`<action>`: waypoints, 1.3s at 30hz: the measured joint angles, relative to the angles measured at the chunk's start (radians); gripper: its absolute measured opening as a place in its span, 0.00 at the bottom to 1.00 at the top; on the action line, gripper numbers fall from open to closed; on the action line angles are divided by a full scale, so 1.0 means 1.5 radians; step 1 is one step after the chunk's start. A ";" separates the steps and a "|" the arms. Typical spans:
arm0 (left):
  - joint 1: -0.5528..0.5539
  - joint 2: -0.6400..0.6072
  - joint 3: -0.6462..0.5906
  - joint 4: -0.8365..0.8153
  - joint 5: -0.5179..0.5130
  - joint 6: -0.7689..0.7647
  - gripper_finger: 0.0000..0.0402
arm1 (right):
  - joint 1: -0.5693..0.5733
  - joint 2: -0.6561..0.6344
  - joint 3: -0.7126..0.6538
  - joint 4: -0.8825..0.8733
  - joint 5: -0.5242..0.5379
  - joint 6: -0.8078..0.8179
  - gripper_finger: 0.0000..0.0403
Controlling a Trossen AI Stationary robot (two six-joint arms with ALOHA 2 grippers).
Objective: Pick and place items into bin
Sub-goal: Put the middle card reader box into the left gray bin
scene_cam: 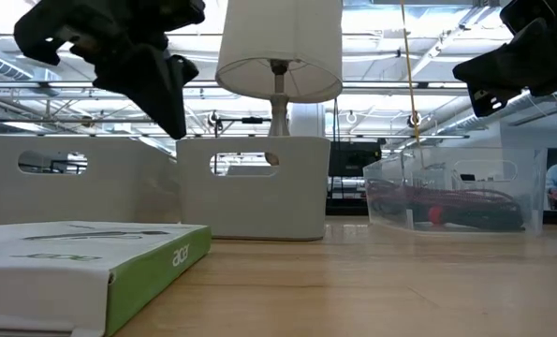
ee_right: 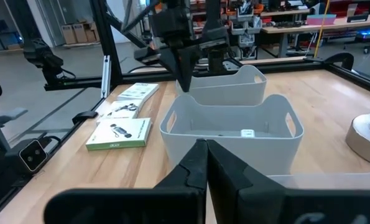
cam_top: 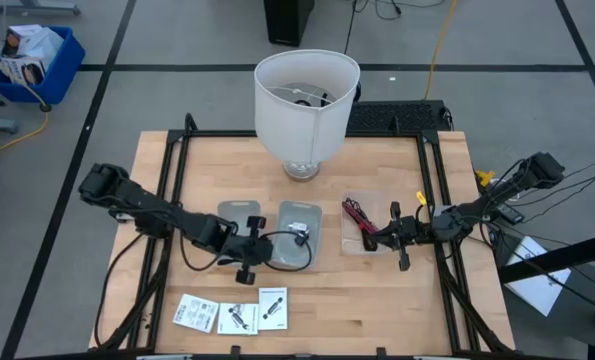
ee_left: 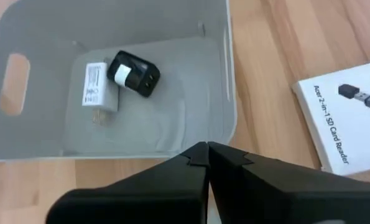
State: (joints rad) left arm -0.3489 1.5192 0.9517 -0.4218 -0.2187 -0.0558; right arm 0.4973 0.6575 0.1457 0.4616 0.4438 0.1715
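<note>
Small black and white parts [ee_left: 119,79] lie in the bin [ee_left: 197,118] (left gripper [ee_left: 206,157] closed, empty).

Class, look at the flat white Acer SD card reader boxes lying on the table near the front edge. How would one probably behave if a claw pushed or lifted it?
The Acer boxes look like thin cardboard, so probably light and fairly stiff. Lying flat on the smooth wooden table, one would likely slide when pushed, not roll or tip. Being so low, it may be awkward to pinch from above; an edge grip seems likelier to work.
</note>
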 joint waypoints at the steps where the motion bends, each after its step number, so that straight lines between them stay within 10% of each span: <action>1: 0.000 0.000 0.000 0.002 0.000 -0.004 0.01 | 0.000 0.000 0.000 -0.001 0.000 0.000 0.00; 29: -0.010 0.030 0.004 0.020 0.022 -0.001 0.03 | 0.000 0.000 0.000 -0.001 0.000 0.000 0.00; 39: -0.120 -0.010 0.068 -0.045 0.042 0.000 0.02 | 0.000 0.000 0.000 0.003 0.000 0.003 0.00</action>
State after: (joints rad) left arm -0.5291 1.5035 1.0530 -0.4888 -0.1556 -0.0556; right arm 0.4973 0.6579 0.1457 0.4655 0.4438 0.1759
